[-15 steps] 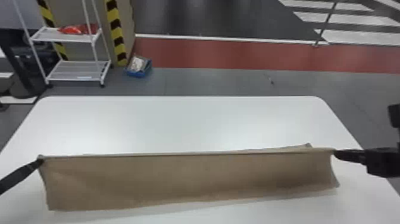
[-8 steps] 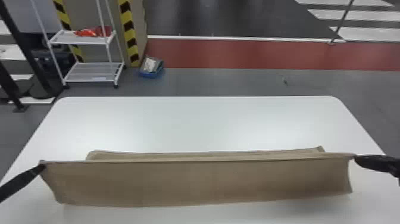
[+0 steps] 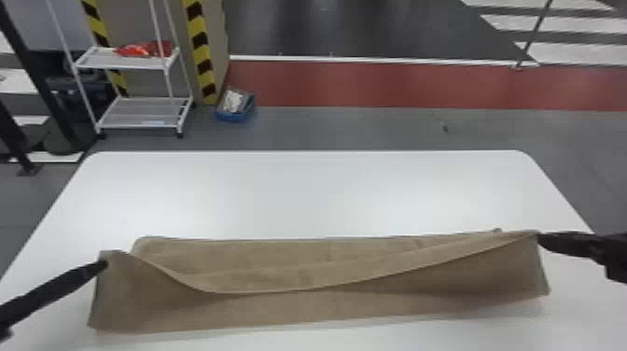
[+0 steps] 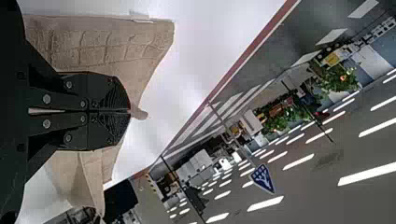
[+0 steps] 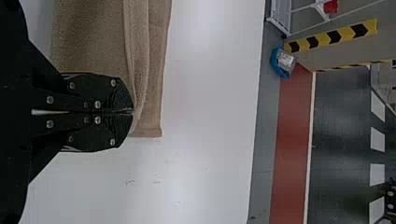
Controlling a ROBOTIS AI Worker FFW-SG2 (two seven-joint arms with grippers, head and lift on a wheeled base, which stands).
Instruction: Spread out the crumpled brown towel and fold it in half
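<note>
The brown towel (image 3: 322, 308) lies long across the white table, with its near layer raised between both grippers and its upper edge sagging in the middle; another layer rests behind it. At its left end is my left gripper (image 3: 105, 264), at its right end my right gripper (image 3: 540, 239). In the left wrist view my left gripper (image 4: 130, 111) is closed on the towel (image 4: 144, 56), a small tip of cloth poking past the fingers. The right wrist view has my right gripper (image 5: 132, 112) shut on an edge of the towel (image 5: 88, 37).
The white table (image 3: 326, 196) extends beyond the towel to its far edge. On the floor behind stand a white shelf cart (image 3: 142, 112) at the left and a blue box (image 3: 235, 112) beside a striped pillar.
The towel's raised edge, taut before, now sags, and more of the back layer is visible. The room and table have shifted rightward in the head view.
</note>
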